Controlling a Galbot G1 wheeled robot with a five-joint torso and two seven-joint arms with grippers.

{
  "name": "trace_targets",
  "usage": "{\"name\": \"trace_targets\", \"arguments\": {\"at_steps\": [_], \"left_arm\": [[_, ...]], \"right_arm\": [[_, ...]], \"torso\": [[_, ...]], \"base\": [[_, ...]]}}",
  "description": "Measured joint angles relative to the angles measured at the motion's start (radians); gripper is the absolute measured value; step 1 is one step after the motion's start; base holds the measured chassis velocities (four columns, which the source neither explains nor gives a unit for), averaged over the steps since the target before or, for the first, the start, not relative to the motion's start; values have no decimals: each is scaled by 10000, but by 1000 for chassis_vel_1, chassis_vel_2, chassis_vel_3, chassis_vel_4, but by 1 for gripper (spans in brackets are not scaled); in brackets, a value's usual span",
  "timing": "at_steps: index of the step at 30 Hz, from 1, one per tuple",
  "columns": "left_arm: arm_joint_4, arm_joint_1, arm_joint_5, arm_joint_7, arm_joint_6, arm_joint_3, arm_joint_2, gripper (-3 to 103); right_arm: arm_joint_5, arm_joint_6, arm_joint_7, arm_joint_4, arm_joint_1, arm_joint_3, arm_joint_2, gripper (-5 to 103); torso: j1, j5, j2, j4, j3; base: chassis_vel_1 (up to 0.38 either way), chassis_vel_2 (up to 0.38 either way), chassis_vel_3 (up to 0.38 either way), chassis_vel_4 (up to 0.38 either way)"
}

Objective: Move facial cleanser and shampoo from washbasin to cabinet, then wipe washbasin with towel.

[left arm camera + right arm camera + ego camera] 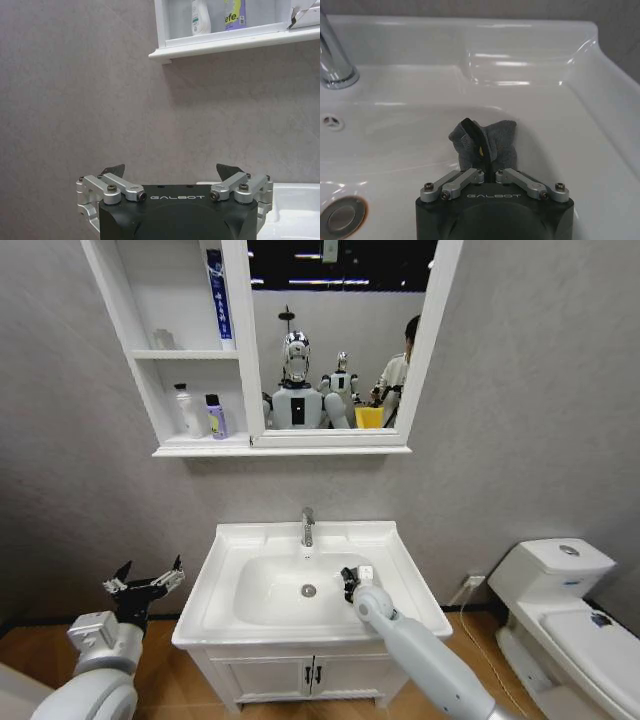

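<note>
My right gripper pinching towel, bunched between its fingers on washbasin bowl's right slope | tap beyond gripper | my left gripper spread, idle beside washbasin, below cabinet

Before us the washbasin sits on a vanity, its tap at the back rim and the drain in the bowl. Our right hand is over the bowl's right side, just right of the drain, clamped on the towel. Our left hand hangs, fingers apart, left of the basin. Above on the wall, the cabinet stands left of the mirror; two bottles stand in its lowest compartment. A toilet stands to the right.
</note>
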Motion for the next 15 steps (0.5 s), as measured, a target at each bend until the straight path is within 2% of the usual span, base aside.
{"name": "trace_targets", "arguments": {"at_steps": [3,5,8,9,11,13,15], "left_arm": [[0,0,0,0,0,0,0,100],[0,0,0,0,0,0,0,100],[0,1,0,0,0,0,0,100],[0,1,0,0,0,0,0,100],[0,0,0,0,0,0,0,100],[0,0,0,-1,0,0,0,100],[0,1,0,0,0,0,0,100]], "right_arm": [[-960,329,-833,24,170,550,-174,5],[-1210,435,-1123,-19,238,720,-203,5],[-2570,751,-2328,-547,504,1369,-354,5],[-2570,751,-2328,-547,504,1369,-354,5],[-2944,814,-3223,-1137,730,1893,-421,5],[-3086,904,-3507,-1448,820,2048,-421,5],[-3868,1391,-4423,-2129,932,2278,-438,5]], "torso": [[0,-1,0,0,0],[0,0,0,0,0],[0,-2,0,1,0],[0,-2,0,1,0],[0,-1,-1,-2,0],[0,-3,-1,0,0],[1,1,-3,0,1]], "base": [[0,0,0,0],[0,0,0,0],[0,0,0,0],[0,0,0,0],[0,0,0,0],[0,0,0,0],[0,0,0,0]]}}
